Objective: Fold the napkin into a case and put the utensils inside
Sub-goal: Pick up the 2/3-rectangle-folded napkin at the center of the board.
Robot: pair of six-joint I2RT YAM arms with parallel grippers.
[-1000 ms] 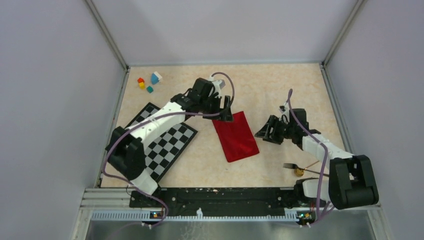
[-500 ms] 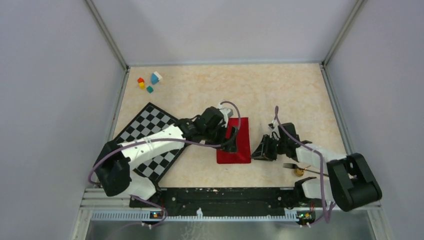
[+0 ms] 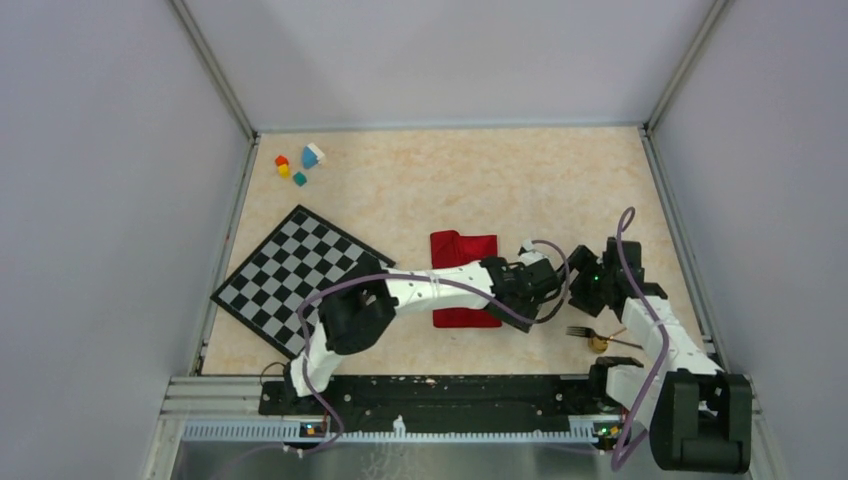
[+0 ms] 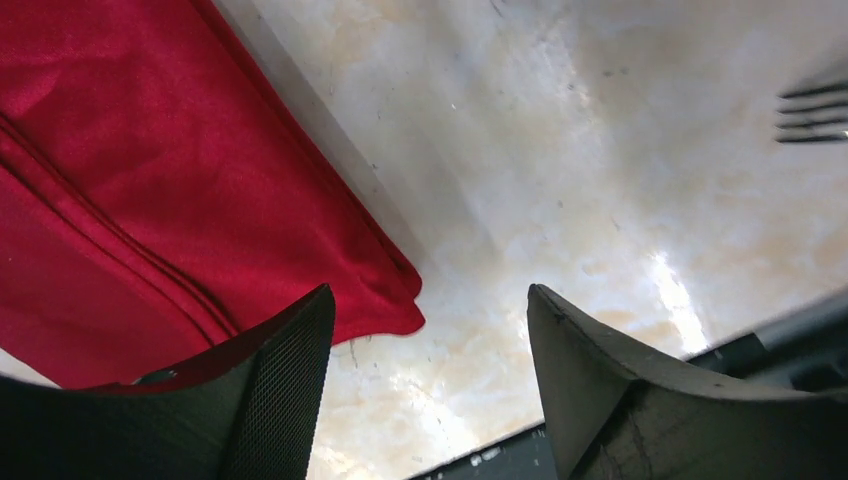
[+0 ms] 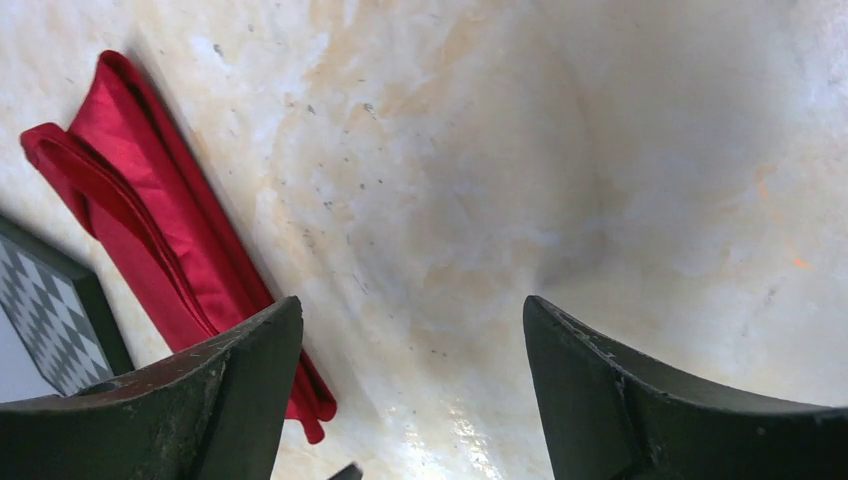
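The red napkin (image 3: pixel 463 252) lies folded into a narrow oblong in the middle of the table, its layered edges showing in the left wrist view (image 4: pixel 150 180) and the right wrist view (image 5: pixel 150 220). My left arm reaches across its near half. My left gripper (image 3: pixel 530 292) (image 4: pixel 430 340) stands open at the napkin's near right corner, with the napkin's corner between the fingers. My right gripper (image 3: pixel 583 283) (image 5: pixel 410 340) is open over bare table just right of the cloth. The dark fork (image 3: pixel 585 332) (image 4: pixel 810 115) and gold-bowled spoon (image 3: pixel 599 345) lie near the right arm's base.
A black-and-white checkered mat (image 3: pixel 295 278) (image 5: pixel 50 320) lies left of the napkin. Small coloured blocks (image 3: pixel 298 165) sit at the far left corner. Grey walls close in the table on three sides. The black mounting rail (image 3: pixel 430 392) runs along the near edge.
The napkin went from a tilted rectangle to a straight one. My left arm swung right across it. My right gripper pulled back to the right and opened.
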